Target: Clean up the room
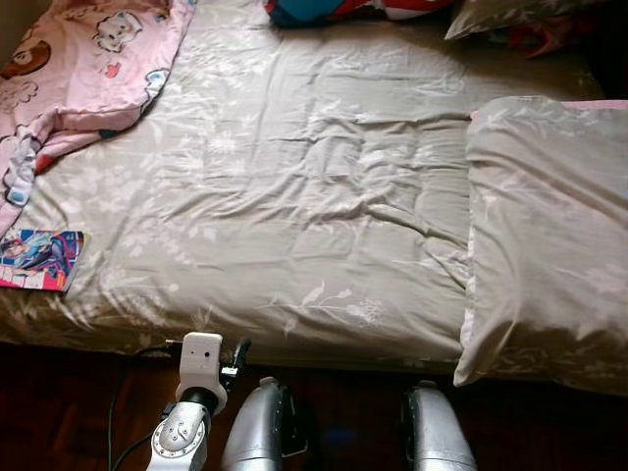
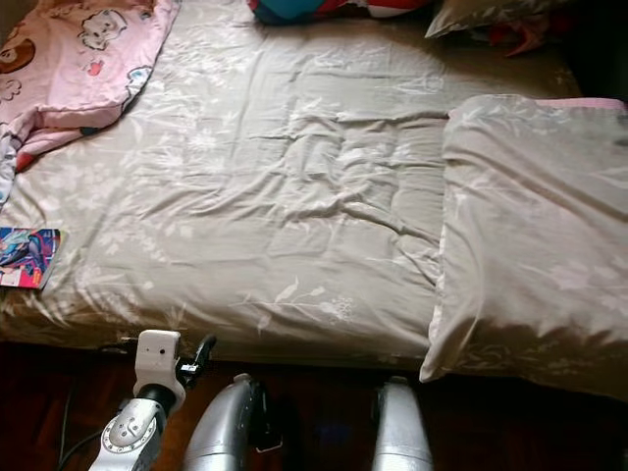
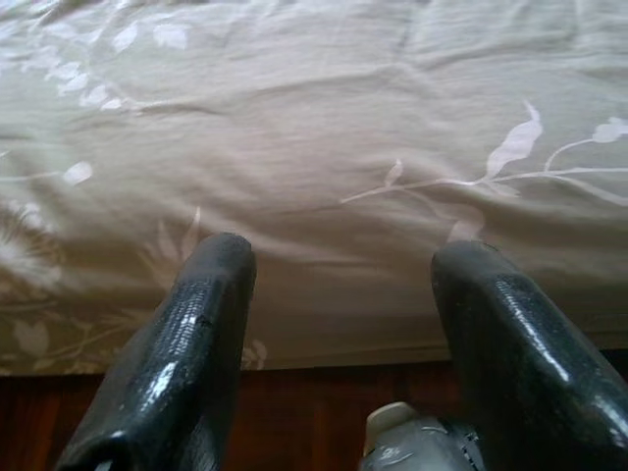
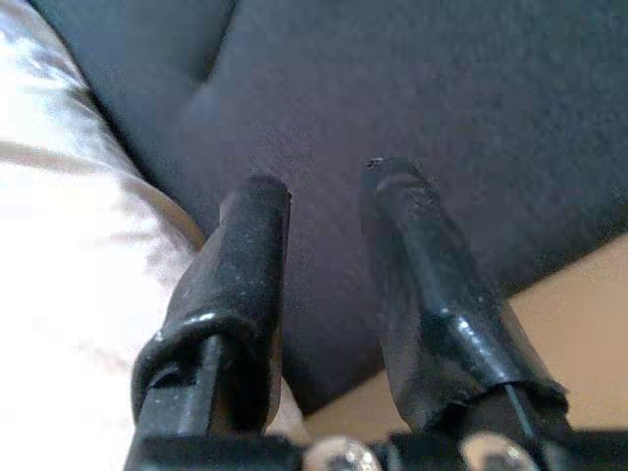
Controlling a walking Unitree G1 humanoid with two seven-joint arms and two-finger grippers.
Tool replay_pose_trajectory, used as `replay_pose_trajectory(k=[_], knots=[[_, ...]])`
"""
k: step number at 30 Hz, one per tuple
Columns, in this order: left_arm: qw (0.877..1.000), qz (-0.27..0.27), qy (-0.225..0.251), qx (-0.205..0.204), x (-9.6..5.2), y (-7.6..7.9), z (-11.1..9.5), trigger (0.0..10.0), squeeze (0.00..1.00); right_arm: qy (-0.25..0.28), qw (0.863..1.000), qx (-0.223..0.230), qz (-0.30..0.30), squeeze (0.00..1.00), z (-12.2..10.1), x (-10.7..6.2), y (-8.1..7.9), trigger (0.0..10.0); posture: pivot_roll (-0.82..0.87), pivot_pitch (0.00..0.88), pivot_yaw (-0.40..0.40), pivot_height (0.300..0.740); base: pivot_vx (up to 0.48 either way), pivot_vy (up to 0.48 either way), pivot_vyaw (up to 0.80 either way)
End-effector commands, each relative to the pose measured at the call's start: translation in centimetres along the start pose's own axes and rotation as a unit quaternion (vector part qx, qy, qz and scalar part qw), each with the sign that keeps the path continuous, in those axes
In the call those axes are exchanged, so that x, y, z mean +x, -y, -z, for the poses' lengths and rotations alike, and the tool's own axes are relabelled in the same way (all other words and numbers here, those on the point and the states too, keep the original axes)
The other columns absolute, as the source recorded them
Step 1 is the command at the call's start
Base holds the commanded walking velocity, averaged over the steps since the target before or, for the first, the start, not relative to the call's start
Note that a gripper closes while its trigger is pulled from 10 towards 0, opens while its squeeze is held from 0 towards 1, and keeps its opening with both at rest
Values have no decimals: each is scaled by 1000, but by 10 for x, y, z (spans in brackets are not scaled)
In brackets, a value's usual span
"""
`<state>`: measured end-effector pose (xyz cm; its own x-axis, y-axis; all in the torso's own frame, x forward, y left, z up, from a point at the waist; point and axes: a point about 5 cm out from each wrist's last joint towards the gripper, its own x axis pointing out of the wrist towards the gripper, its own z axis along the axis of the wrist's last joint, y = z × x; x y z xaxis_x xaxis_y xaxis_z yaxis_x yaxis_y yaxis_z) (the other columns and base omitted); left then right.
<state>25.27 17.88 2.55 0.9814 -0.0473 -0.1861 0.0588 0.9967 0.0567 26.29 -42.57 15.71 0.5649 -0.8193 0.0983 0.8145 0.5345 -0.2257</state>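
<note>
A bed with a rumpled grey leaf-print duvet [image 1: 294, 177] lies before me. A pink cartoon-print blanket [image 1: 83, 64] is bunched at its far left corner. A colourful booklet [image 1: 39, 259] lies flat on the left edge. A matching grey folded blanket lies along the right side, overhanging the near edge. My left gripper [image 3: 339, 265] is open, low at the bed's near edge, with nothing between its fingers. In the right wrist view my right gripper [image 4: 329, 186] is open, facing dark cloth [image 4: 412, 88] beside pale fabric [image 4: 59, 245].
A red and blue soft thing [image 1: 324, 10] and a pillow [image 1: 500, 18] lie at the far end of the bed. Dark wooden floor [image 1: 59, 402] runs along the near edge, with a black cable [image 1: 113, 432] at my left.
</note>
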Motion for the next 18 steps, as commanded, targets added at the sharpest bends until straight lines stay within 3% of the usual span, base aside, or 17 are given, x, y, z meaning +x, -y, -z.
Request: replay_pose_trajectory(k=[1, 2, 3, 5, 8, 12, 13, 16, 18], knots=[[1000, 2, -24, -2, -6, 0, 12, 10000, 0, 1, 996, 23, -86, 0, 9, -14, -30, 10000, -143, 267, 91, 646, 0, 0, 0], [1000, 1, -26, -3, -6, 0, 13, 10000, 0, -8, 992, 33, -120, 0, 13, -20, -42, 10000, -148, 264, 89, 646, 0, 0, 0], [999, -5, -34, -12, -5, -1, 16, 10000, 0, -34, 972, 66, -225, 0, 28, -45, -78, 10000, -148, 264, 89, 646, 0, 0, 0], [999, -13, -40, -23, -4, -3, 19, 10000, 0, -55, 952, 83, -290, 0, 41, -67, -102, 10000, -148, 258, 86, 646, 0, 0, 0], [997, -30, -51, -46, -3, -6, 23, 10000, 0, -100, 931, 71, -345, 0, 70, -105, -126, 10000, -144, 249, 82, 646, 0, 0, 0], [995, -47, -66, -61, -1, -9, 29, 10000, 0, -156, 903, 60, -397, 0, 101, -149, -142, 10000, -131, 235, 77, 651, 0, 0, 0], [995, -47, -66, -61, -1, -9, 29, 10000, 0, -156, 903, 60, -397, 0, 101, -149, -142, 10000, -131, 235, 77, 651, 0, 0, 0], [992, -59, -88, -68, -4, -12, 39, 10000, 0, -192, 882, 44, -427, 0, 116, -173, -149, 10000, -139, 223, 63, 671, 0, 0, 0], [991, -61, -94, -69, -5, -13, 42, 10000, 0, -200, 878, 43, -433, 0, 118, -176, -150, 10000, -139, 221, 62, 676, 0, 0, 0]])
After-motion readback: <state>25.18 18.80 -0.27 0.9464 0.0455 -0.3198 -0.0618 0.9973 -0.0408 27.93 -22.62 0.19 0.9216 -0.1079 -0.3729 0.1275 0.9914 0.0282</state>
